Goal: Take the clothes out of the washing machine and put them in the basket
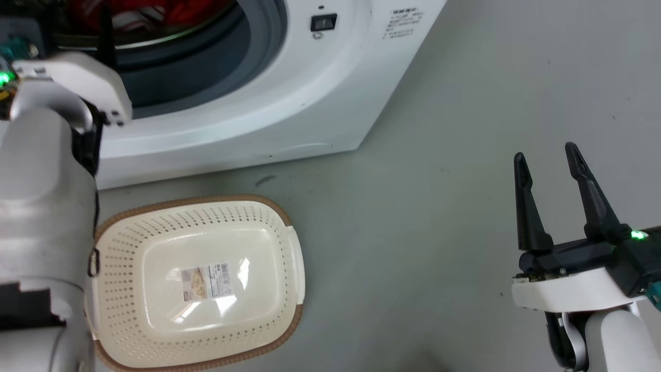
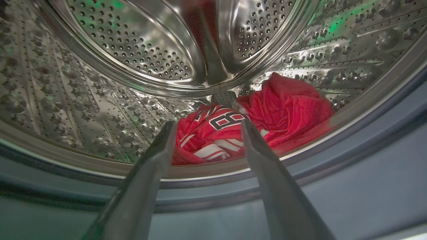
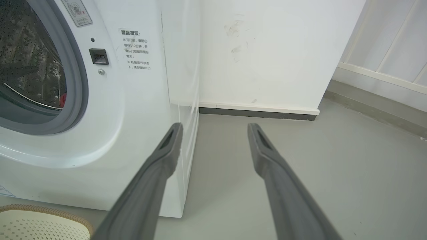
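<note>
So the left gripper [image 2: 208, 124] is spread wide at the washing machine [image 1: 289, 103], aimed at the clothes [image 2: 283, 106] heaped by the drum's [image 2: 133, 43] front lip, probably not touching. The basket [image 1: 289, 243] sits on the floor [image 1: 413, 232] out front. The right gripper [image 1: 545, 151] is wide too, holding nothing.

A laundry corner in a bare, plain room; whether in a home or a test space cannot be told. A white front-loading washer [image 1: 248, 119] stands on a smooth grey floor [image 1: 413, 232] by a scuffed white wall [image 3: 267, 50] with a skirting [image 3: 257, 112]. Red clothes [image 2: 287, 103] lie in its steel drum [image 2: 133, 50]. A basket [image 1: 155, 222] sits on the floor before it.
</note>
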{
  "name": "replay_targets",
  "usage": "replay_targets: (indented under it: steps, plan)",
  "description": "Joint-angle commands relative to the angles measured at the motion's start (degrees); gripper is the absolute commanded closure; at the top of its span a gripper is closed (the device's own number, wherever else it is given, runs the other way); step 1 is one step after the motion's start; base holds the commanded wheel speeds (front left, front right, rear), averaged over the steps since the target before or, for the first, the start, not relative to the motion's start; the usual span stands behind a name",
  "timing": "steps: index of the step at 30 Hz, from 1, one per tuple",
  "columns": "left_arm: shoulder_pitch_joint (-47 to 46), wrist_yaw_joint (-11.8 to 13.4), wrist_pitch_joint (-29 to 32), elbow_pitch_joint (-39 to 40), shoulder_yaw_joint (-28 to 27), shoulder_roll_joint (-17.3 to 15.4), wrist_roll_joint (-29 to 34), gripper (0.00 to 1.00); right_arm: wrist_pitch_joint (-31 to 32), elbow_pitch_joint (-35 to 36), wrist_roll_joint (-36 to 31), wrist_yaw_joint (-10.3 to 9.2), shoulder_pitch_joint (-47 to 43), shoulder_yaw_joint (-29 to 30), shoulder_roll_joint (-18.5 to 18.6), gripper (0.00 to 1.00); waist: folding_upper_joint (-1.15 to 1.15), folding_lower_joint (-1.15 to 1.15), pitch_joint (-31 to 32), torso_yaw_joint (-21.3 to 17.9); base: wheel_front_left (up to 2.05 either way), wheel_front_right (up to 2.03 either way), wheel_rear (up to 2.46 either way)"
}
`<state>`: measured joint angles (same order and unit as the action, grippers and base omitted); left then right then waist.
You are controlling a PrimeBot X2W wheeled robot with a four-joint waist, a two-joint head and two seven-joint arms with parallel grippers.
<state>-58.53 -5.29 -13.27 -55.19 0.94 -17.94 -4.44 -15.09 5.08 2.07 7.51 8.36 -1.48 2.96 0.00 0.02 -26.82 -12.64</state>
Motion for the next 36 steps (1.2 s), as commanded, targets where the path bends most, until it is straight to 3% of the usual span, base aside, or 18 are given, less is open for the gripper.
replay_targets:
  steps: [1,15,21,27,36]
  plan:
    - [-2.9,-0.4,1.0,-1.3,0.3,-0.8,0.1,0.00,-0.1,0.3,0.7,-0.04,1.4,-0.3,-0.2,0.00,0.00,-0.02,-3.7,-1.9,0.00,0.00,0.00]
    - [-25.5,-2.0,13.6,-9.6,7.3,-8.0,3.7,0.00,-0.1,1.8,4.0,-0.05,5.7,-0.6,-0.2,0.00,0.00,-0.02,-15.8,-5.4,0.00,0.00,0.00]
    - [-33.1,-2.1,22.8,-12.3,11.0,-7.9,1.4,0.00,-0.1,2.3,5.2,-0.05,7.0,-0.5,-0.1,0.00,0.00,-0.02,-19.7,-6.1,0.00,0.00,0.00]
    - [-38.1,-2.1,29.6,-12.6,16.4,-9.4,-2.0,0.00,-0.1,3.0,6.4,-0.05,7.5,-1.5,-0.2,0.00,0.00,-0.02,-22.3,-7.0,0.00,0.00,0.00]
    - [-40.4,-2.1,32.3,-12.5,22.2,-11.3,-5.4,0.00,-0.1,3.4,7.6,-0.05,8.2,-1.5,-0.1,0.00,0.00,-0.02,-24.1,-7.7,0.00,0.00,0.00]
